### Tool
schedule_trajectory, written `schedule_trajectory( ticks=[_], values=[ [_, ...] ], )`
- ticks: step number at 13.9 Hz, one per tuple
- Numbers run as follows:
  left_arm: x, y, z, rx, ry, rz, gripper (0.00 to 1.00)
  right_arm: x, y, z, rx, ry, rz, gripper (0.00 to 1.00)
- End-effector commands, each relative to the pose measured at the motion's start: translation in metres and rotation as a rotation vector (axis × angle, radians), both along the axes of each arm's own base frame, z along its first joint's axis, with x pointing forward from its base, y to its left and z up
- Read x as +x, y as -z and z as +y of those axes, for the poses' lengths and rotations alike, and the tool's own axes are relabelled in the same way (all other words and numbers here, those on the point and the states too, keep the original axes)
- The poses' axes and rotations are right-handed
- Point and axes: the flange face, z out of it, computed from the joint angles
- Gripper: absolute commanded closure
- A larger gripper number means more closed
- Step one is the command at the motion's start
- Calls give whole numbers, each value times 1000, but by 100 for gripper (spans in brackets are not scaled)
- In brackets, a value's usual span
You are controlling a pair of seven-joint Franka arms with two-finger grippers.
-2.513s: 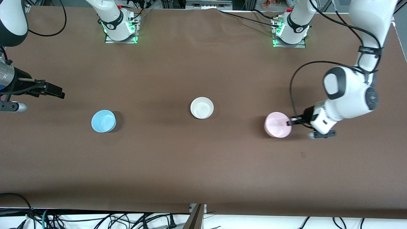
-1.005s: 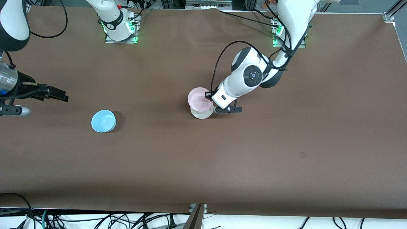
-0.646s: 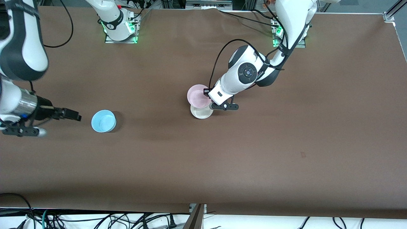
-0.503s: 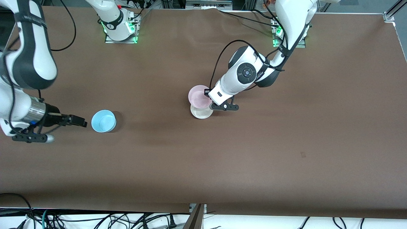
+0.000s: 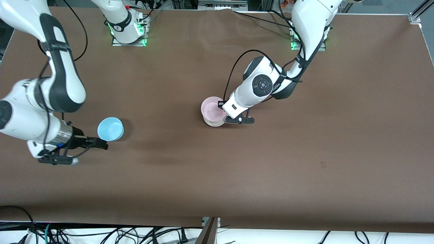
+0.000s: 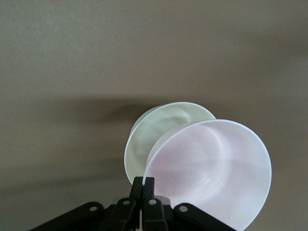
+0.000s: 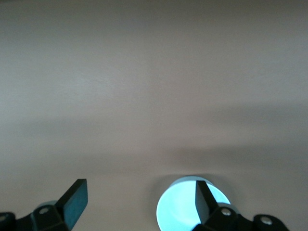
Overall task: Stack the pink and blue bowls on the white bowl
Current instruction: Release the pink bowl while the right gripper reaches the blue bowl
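Right now you have the brown table [image 5: 217,176] carrying three bowls, all roughly midway between its robot edge and its camera edge. Your left arm [image 5: 305,27] comes down from its base toward the middle of the table, and your right arm [image 5: 57,71] curls around toward its own end.

At the table's middle, your left gripper [image 5: 222,102] has its fingers [image 6: 143,192] pressed together on the rim of the pink bowl [image 5: 212,108], pinching the wall on the side toward the left arm's end. You are holding that bowl tilted over the white bowl [image 5: 214,122]; from the front you see only a sliver of white rim below the pink. In the left wrist view the pink bowl [image 6: 211,168] overlaps the white bowl [image 6: 159,134] and sits off-centre from it, so the white interior shows beside it. Whether the two bowls touch you cannot tell.

Toward the right arm's end of the table, the blue bowl [image 5: 110,129] stands upright on the surface, well apart from the other two. Your right gripper [image 5: 101,145] is still well above the table, just beside it, toward the camera edge, with its fingers [image 7: 74,199] spread wide and holding nothing. In the right wrist view the blue bowl [image 7: 180,209] lies close by one finger, partly covered by it.
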Motion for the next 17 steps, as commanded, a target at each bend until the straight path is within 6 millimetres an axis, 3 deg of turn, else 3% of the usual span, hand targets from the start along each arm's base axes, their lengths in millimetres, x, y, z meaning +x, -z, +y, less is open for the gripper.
schedule_trajectory(
  ticks=[1, 3, 6, 11, 15, 16, 17],
  values=[
    [9, 3, -1, 19, 28, -37, 100, -10, 49, -3, -47, 4, -33, 1],
    [8, 10, 0, 23, 26, -29, 100, -21, 78, -7, -73, -19, -21, 1],
    [7, 14, 0, 27, 27, -24, 100, -35, 96, -31, -129, -68, 17, 1],
    [10, 24, 3, 34, 25, -16, 100, -47, 91, -52, -148, -124, 30, 1],
    [19, 28, 4, 31, 7, -17, 100, -75, 86, -54, -147, -145, 52, 1],
    [19, 29, 4, 31, 3, -14, 91, -83, 88, -58, -150, -140, 49, 1],
    [20, 28, 5, 30, -6, -13, 69, -93, 91, -59, -151, -146, 37, 2]
  ],
)
